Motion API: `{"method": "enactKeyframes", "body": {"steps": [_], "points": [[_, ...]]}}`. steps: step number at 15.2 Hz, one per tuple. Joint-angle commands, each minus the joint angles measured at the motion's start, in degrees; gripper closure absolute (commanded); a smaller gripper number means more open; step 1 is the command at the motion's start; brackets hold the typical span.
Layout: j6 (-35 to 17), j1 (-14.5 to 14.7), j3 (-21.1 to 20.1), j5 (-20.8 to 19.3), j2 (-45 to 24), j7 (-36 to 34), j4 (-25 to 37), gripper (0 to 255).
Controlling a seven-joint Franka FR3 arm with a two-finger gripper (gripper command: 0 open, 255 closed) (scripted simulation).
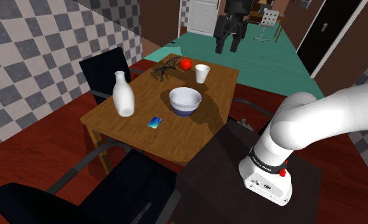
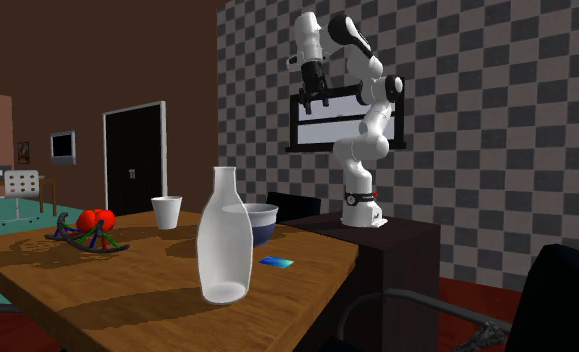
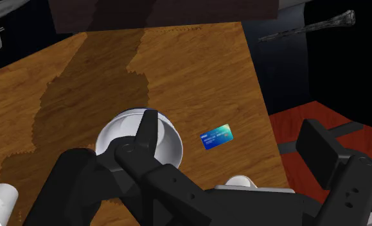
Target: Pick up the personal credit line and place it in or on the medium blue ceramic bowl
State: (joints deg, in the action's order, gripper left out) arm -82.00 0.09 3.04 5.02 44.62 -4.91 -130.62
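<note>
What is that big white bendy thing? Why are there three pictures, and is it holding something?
It is a robot arm with a black gripper, like a two-fingered hand. One picture looks down from beside it, one looks across the table, and one comes from a camera on the hand. On the table lie a small blue card, a bowl, a white bottle, a cup and something red. The gripper hangs open high above the table, holding nothing.

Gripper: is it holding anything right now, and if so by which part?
Nothing is held. The gripper hangs open high above the table, and the blue card lies flat on it beside the bowl.
</note>
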Motion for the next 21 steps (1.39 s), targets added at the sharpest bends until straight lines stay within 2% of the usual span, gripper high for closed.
{"method": "enactKeyframes", "body": {"steps": [1, 11, 21], "points": [[0.0, 0.0, 0.0, 0.0, 0.0, 0.0, 0.0, 0], [-18.98, -2.28, -9.63, 7.22, -6.97, -18.72, -10.97, 0], [-39.58, -4.44, -18.3, 11.34, -24.01, -36.49, -13.1, 0]]}}
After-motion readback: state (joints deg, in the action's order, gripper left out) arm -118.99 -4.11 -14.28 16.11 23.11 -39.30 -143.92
